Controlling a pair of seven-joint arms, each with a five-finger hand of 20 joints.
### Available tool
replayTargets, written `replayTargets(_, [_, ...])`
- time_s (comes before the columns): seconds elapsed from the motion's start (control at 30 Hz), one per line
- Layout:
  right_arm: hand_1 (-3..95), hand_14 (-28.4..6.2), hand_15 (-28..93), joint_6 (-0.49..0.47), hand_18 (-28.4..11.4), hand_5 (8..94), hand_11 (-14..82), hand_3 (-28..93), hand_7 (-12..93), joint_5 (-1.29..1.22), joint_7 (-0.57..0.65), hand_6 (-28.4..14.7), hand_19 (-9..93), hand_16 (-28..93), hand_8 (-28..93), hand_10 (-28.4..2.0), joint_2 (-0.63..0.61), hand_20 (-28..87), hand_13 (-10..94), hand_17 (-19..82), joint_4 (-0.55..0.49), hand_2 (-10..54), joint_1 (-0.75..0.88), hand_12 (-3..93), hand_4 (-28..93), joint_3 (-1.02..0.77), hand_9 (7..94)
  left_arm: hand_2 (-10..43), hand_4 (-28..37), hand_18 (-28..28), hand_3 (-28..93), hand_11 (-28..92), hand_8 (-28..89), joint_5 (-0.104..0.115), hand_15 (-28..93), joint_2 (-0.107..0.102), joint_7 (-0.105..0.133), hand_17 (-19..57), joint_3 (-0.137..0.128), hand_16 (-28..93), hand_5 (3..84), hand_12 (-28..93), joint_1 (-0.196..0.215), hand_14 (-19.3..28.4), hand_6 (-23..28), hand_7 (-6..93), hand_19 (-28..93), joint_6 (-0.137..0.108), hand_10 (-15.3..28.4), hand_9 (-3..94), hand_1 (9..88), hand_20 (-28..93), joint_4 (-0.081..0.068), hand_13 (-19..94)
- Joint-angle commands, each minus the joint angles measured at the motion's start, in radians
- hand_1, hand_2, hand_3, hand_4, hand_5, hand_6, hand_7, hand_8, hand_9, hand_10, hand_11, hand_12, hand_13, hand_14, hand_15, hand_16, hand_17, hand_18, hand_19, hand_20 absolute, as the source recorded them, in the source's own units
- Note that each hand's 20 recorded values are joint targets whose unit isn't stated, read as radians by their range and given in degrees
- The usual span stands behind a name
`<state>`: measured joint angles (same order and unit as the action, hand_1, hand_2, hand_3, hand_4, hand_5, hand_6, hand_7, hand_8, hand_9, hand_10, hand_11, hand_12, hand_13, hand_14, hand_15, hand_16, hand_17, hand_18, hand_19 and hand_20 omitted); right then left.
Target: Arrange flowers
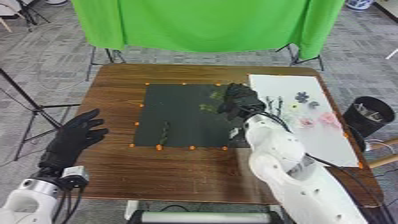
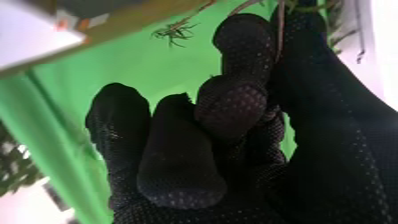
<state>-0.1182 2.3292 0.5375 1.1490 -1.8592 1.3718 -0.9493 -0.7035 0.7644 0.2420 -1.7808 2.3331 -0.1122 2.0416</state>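
Two hands are at the table (image 1: 107, 175). The right hand (image 1: 240, 102) is above the far right part of the black mat (image 1: 182, 115), its thumb and a finger pinching a thin stem (image 2: 281, 37), the other fingers bent. Green sprigs (image 1: 210, 106) show just beside that hand, over the mat. The left hand (image 1: 71, 140) is near the table's left edge with its fingers loose and apart, gripping nothing.

One sprig (image 1: 164, 134) lies on the near left part of the mat. Right of the mat is a white sheet (image 1: 324, 147) with a pink flower (image 1: 330, 119), a pale flower (image 1: 294, 107) and a dark leaf (image 1: 302, 97) on it.

The right arm (image 1: 289, 165) stands in the way, slanting across the table between mat and sheet and hiding part of each; a black cable (image 1: 330, 162) runs off it over the table's right side. Orange marks (image 1: 192, 147) edge the mat. Past the far edge hangs a green cloth (image 1: 209, 25). A black bin (image 1: 369, 115) stands beside the table's right edge, and stand legs (image 1: 35, 107) are on the left.
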Motion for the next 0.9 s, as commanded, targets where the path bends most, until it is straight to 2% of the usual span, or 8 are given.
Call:
replayTargets(0.03, [37.8, -3.3, 81, 0.004, -21.0, 80.4, 59.0, 87, 53, 0.020, 0.051, 2.9, 93, 28, 20, -7.6, 0.085, 61, 91, 60, 0.077, -9.5, -0.038, 35.8, -18, 0.084, 91.9, -9.5, -24.2, 22.8, 69, 32, -13, 0.001, 48, 0.006, -0.015, -6.1, 0.016, -3, 29.0, 15, -0.023, 15.0, 3.5, 25.3, 51, 0.022, 12.0, 26.7, 29.0, 9, -0.010, 26])
replayTargets(0.27, [37.9, -2.1, 79, 0.011, -20.5, 82.1, 59.0, 87, 51, 0.042, 0.086, 3.6, 93, 27, 20, -6.5, 0.134, 61, 94, 63, 0.140, -9.4, -0.050, 33.4, -19, 0.122, 93.7, -9.5, -24.2, 22.8, 69, 32, -13, -0.008, 48, 0.007, -0.033, -6.1, 0.031, -3, 29.0, 15, -0.051, 15.0, 3.5, 25.2, 51, 0.037, 12.0, 26.7, 28.9, 9, -0.019, 26])
replayTargets(0.37, [36.5, -1.8, 81, 0.021, -20.4, 84.5, 61.8, 87, 47, 0.033, 0.097, 4.1, 93, 25, 20, -6.3, 0.145, 61, 94, 65, 0.147, -6.6, -0.049, 29.2, -19, 0.125, 93.7, -9.5, -24.2, 22.8, 69, 32, -13, -0.010, 48, 0.006, -0.037, -6.1, 0.034, -3, 29.0, 15, -0.058, 15.0, 3.5, 25.2, 51, 0.039, 12.0, 26.7, 28.9, 9, -0.021, 26])
replayTargets(0.47, [33.9, -1.7, 82, 0.015, -20.3, 86.9, 63.4, 87, 45, 0.035, 0.093, 3.7, 93, 23, 17, -6.0, 0.154, 61, 94, 67, 0.144, -1.5, -0.042, 26.9, -20, 0.125, 93.7, -9.5, -24.2, 22.8, 69, 32, -13, -0.011, 48, 0.006, -0.038, -6.1, 0.034, -3, 29.0, 15, -0.056, 15.1, 3.5, 25.3, 51, 0.039, 12.0, 26.7, 28.9, 9, -0.020, 26])
replayTargets(0.6, [32.5, -1.6, 83, 0.009, -20.3, 88.4, 64.8, 88, 46, 0.042, 0.093, 3.5, 93, 20, 8, -5.9, 0.172, 61, 94, 68, 0.152, 1.0, -0.033, 24.4, -19, 0.126, 93.7, -9.5, -24.0, 22.8, 69, 32, -13, -0.011, 48, 0.003, -0.042, -6.2, 0.040, -3, 29.0, 15, -0.067, 15.1, 3.5, 25.3, 51, 0.043, 12.0, 26.7, 28.9, 9, -0.025, 26])
replayTargets(0.7, [32.1, -1.8, 83, 0.000, -20.4, 88.4, 64.6, 88, 47, 0.045, 0.092, 3.2, 93, 20, 3, -6.0, 0.171, 61, 94, 68, 0.154, 1.7, -0.027, 24.4, -19, 0.131, 93.7, -9.5, -24.1, 22.8, 69, 31, -13, -0.013, 48, 0.003, -0.042, -6.2, 0.047, -3, 29.0, 15, -0.076, 15.1, 3.5, 25.3, 51, 0.046, 12.0, 26.7, 28.9, 9, -0.027, 26])
replayTargets(0.73, [32.1, -1.9, 83, 0.002, -20.5, 88.2, 64.5, 88, 47, 0.038, 0.090, 3.1, 93, 21, 3, -6.1, 0.170, 61, 94, 67, 0.150, 1.6, -0.023, 24.5, -19, 0.132, 93.7, -9.5, -24.1, 22.8, 69, 31, -13, -0.011, 48, -0.001, -0.039, -6.1, 0.046, -3, 29.0, 15, -0.073, 15.0, 3.5, 25.2, 51, 0.044, 12.1, 26.7, 28.9, 9, -0.026, 26])
replayTargets(0.9, [32.0, -2.0, 83, -0.014, -20.4, 88.2, 64.0, 88, 47, 0.057, 0.076, 3.1, 93, 21, 3, -6.4, 0.175, 61, 94, 67, 0.151, 1.6, -0.006, 25.0, -19, 0.133, 93.7, -9.5, -24.1, 22.8, 69, 31, -13, -0.011, 48, 0.003, -0.040, -6.1, 0.041, -3, 29.0, 15, -0.067, 15.1, 3.5, 25.3, 51, 0.042, 12.0, 26.7, 28.9, 9, -0.024, 26])
